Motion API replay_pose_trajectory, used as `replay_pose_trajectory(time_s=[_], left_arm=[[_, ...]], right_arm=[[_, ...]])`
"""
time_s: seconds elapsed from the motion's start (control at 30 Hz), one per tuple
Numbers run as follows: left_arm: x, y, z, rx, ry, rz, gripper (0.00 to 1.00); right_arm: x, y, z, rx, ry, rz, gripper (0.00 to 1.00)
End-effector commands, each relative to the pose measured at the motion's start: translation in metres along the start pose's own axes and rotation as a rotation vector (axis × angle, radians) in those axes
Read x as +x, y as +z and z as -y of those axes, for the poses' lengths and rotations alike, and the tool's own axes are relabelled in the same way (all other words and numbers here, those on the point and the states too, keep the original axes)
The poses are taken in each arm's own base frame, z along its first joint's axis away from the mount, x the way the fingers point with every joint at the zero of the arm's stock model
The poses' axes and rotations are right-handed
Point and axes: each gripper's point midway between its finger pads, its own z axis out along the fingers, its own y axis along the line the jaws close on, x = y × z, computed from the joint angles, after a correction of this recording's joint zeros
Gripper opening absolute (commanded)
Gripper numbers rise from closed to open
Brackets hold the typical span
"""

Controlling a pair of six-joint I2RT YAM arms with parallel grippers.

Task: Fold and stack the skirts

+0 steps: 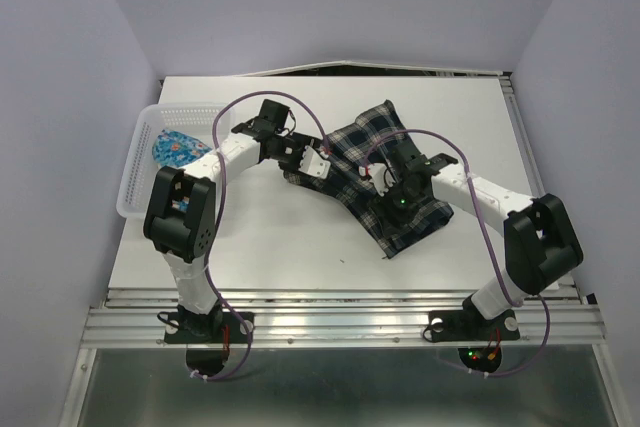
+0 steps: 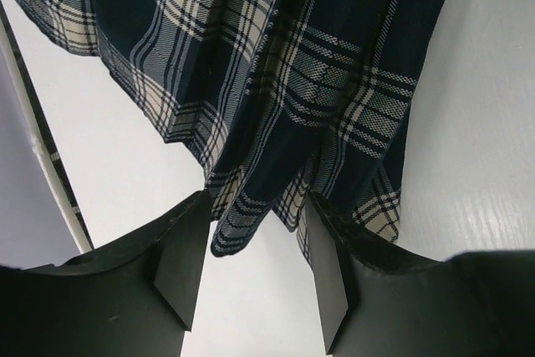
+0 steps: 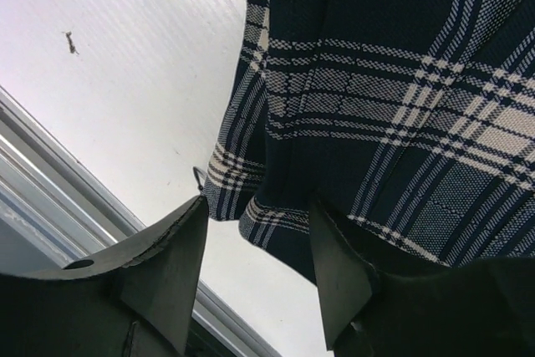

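The white counter (image 1: 280,237) carries most of the work left to do. The plaid skirt (image 1: 372,132) lies spread at a slant across its middle and right side, rumpled and loose at the edges. I see no neat fold in it, so I judge that folding has barely begun. At the left edge of the counter stands the white basket (image 1: 180,111), and the blue floral skirt (image 1: 178,150) sits inside it, well apart from the plaid one and not yet brought out. Nothing is stacked. Both arms reach over the plaid skirt. The left gripper (image 2: 257,206) is at the skirt's left side with its jaws apart, and a pleated bit of hem lies between them. The cloth does not look pinched. The right gripper (image 3: 257,206) is at the corner of the skirt nearest the counter's front rail, also with jaws apart and the hem corner just in the gap, loose as far as I can tell. What is left, as I read it, is to fold the plaid skirt, fetch and fold the floral one, and lay one on the other.
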Motion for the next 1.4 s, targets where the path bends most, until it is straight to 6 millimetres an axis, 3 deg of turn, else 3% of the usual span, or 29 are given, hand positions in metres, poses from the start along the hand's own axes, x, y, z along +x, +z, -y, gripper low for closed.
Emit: replay_pose_trajectory(time_s=[0.0,0.37,0.53,0.63,0.67,0.77,0.93,1.1,1.23,1.37], left_arm=[[-0.003,0.007,-0.003,-0.002,0.055,0.022,0.59],[-0.004,0.022,-0.015,-0.025,0.099,0.032,0.63],[0.001,0.032,-0.007,0.026,0.115,0.017,0.61],[0.004,0.034,-0.01,0.027,0.129,0.001,0.52],[0.005,0.034,-0.012,0.023,0.124,-0.001,0.4],[0.0,0.03,-0.018,0.007,0.096,0.012,0.21],[-0.011,0.016,-0.024,-0.022,0.103,0.021,0.02],[-0.025,-0.002,-0.036,-0.072,0.084,0.034,0.0],[-0.039,-0.031,-0.048,-0.132,0.083,0.013,0.0],[-0.039,-0.044,-0.037,-0.103,0.075,-0.004,0.0]], right_arm=[[-0.008,0.01,0.013,0.043,0.013,0.041,0.55],[-0.012,0.016,0.015,0.055,-0.003,0.05,0.16],[-0.013,0.012,0.014,0.055,-0.012,0.056,0.01],[-0.012,0.008,0.012,0.05,-0.018,0.054,0.01],[-0.013,0.007,0.012,0.051,-0.022,0.057,0.01],[-0.012,-0.001,0.01,0.054,-0.037,0.059,0.01],[-0.027,-0.025,0.006,0.077,-0.069,0.117,0.01],[-0.039,-0.047,-0.003,0.063,-0.098,0.165,0.01],[-0.042,-0.06,-0.02,0.002,-0.11,0.189,0.01],[-0.032,-0.056,-0.023,-0.018,-0.118,0.168,0.01]])
